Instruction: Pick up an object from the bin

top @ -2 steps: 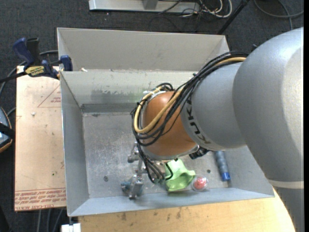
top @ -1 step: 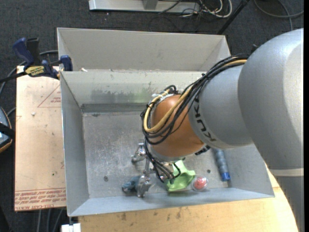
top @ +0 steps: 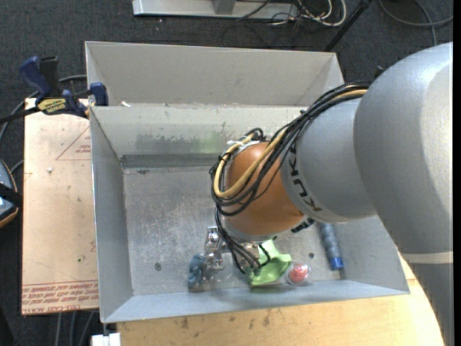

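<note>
My gripper hangs low near the front wall of the bin, just under the arm's orange cover. Directly beside it on the left lies a small blue-grey lumpy thing, touching or nearly touching the gripper's metal tip. To the right of the gripper sits a bright green soft thing, partly hidden by the cables. A small red and pink ball rests against the green thing's right side.
A blue pen-like stick lies by the right wall of the bin. The arm and its cover hide the middle of the bin floor. The left and back of the floor show bare metal.
</note>
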Robot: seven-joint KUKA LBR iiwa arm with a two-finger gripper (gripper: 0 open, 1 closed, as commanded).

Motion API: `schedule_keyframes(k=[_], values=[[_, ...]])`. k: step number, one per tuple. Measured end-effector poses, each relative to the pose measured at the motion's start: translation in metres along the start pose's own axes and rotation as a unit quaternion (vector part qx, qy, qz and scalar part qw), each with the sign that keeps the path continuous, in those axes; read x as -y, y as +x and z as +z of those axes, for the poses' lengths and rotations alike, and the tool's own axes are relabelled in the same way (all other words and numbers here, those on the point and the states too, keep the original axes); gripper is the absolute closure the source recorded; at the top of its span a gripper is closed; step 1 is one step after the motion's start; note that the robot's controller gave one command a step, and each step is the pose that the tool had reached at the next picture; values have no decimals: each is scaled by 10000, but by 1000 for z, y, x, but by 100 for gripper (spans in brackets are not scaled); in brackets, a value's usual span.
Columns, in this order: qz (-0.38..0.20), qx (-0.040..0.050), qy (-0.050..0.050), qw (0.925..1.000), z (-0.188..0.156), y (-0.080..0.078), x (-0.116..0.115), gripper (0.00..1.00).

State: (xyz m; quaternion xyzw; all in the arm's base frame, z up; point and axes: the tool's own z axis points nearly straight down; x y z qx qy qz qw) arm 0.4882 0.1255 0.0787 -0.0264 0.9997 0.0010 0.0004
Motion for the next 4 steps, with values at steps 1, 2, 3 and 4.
schedule_keyframes(k=[1, 2, 3, 4], values=[[-22, 39, 12, 10000, 4, -2, -45, 100], [2, 40, 2, 10000, 4, -2, -44, 100], [3, 40, 1, 10000, 4, -2, -44, 100], [-846, 52, -6, 9964, -154, -9, -57, 100]])
